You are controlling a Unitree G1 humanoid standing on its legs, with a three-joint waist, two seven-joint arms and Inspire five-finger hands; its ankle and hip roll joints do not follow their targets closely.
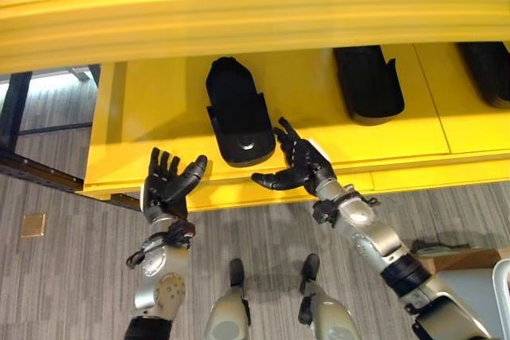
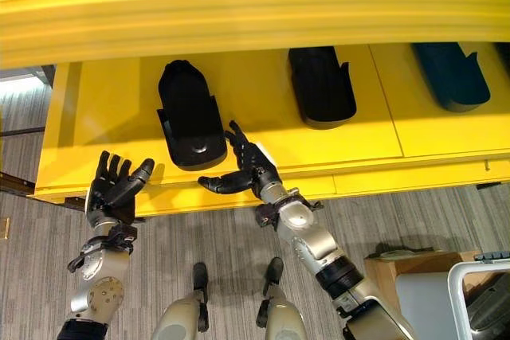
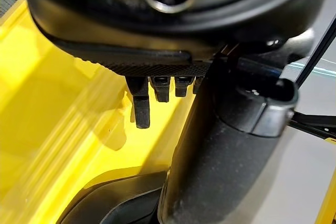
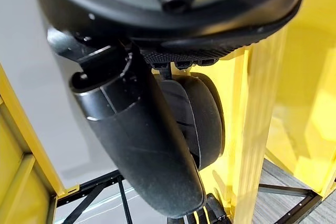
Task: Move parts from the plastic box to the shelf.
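Note:
A black moulded part (image 1: 237, 113) lies on the yellow shelf (image 1: 151, 109), its near end close to the front lip. My right hand (image 1: 299, 166) sits open just right of that part's near end, fingers spread, thumb pointing left below the part; the part (image 4: 202, 124) shows past its thumb in the right wrist view. My left hand (image 1: 167, 182) is open at the shelf's front edge, left of the part, holding nothing. Two more black parts (image 1: 368, 81) (image 1: 488, 69) lie further right on the shelf.
An upper yellow shelf board (image 1: 255, 13) overhangs the parts. Grey carpet (image 1: 72, 276) spreads below. A cardboard box (image 1: 458, 259) and the rim of a grey plastic box (image 2: 478, 292) stand at the lower right. A dark frame (image 1: 16, 117) stands left of the shelf.

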